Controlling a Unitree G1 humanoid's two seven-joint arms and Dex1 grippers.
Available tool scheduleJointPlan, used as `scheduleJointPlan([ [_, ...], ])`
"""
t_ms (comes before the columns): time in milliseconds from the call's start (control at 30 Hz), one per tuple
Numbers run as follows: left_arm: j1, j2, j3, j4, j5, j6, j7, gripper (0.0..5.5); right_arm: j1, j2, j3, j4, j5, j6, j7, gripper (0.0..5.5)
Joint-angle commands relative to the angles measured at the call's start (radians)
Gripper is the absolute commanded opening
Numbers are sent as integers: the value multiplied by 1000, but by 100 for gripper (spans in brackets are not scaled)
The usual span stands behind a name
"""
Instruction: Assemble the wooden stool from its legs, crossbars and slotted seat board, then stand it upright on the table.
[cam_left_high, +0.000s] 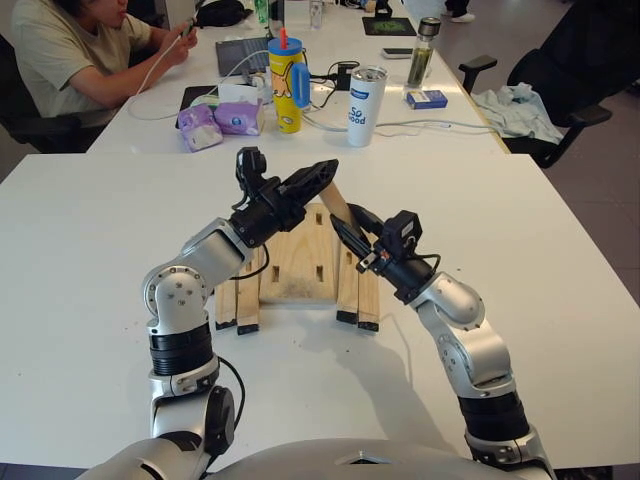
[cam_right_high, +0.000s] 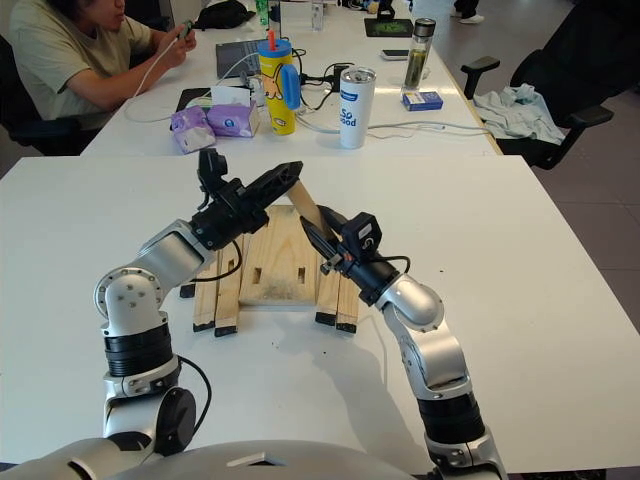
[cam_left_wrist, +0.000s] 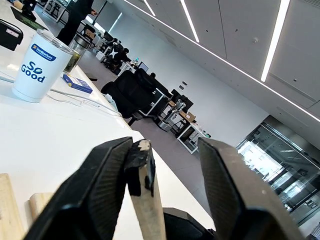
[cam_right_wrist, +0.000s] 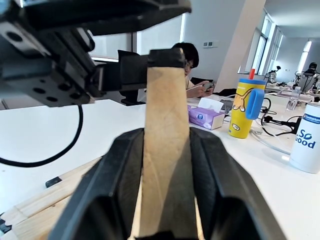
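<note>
Over a white worktop (cam_left_high: 520, 240), in the head camera's view, the left claw (cam_left_high: 330, 172) and right claw (cam_left_high: 345, 222) meet on one wooden leg (cam_left_high: 337, 203). The leg is tilted above the slotted seat board (cam_left_high: 300, 262), which lies flat. Other wooden pieces (cam_left_high: 238, 300) lie beside the board on both sides.

From the left wrist, the left claw (cam_left_wrist: 167, 150) stands open. The leg's (cam_left_wrist: 147, 200) black-capped tip touches one finger (cam_left_wrist: 107, 180) and sits apart from the other. A white tumbler (cam_left_wrist: 37, 67) stands beyond.

From the right wrist, the right claw (cam_right_wrist: 167, 137) is clamped on the leg (cam_right_wrist: 165, 100), a finger pressed to each side.
</note>
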Motion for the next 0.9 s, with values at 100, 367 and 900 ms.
scheduleJointPlan([
  [100,1,22,7,12,-54,21,17,120,12,-13,0,-25,2,-30,7,131],
  [367,-1,44,8,26,-88,19,26,43,6,-11,-21,-24,20,-35,1,131],
  [900,87,105,78,-53,244,-340,177,43,-18,-19,-102,118,-18,107,-101,279],
])
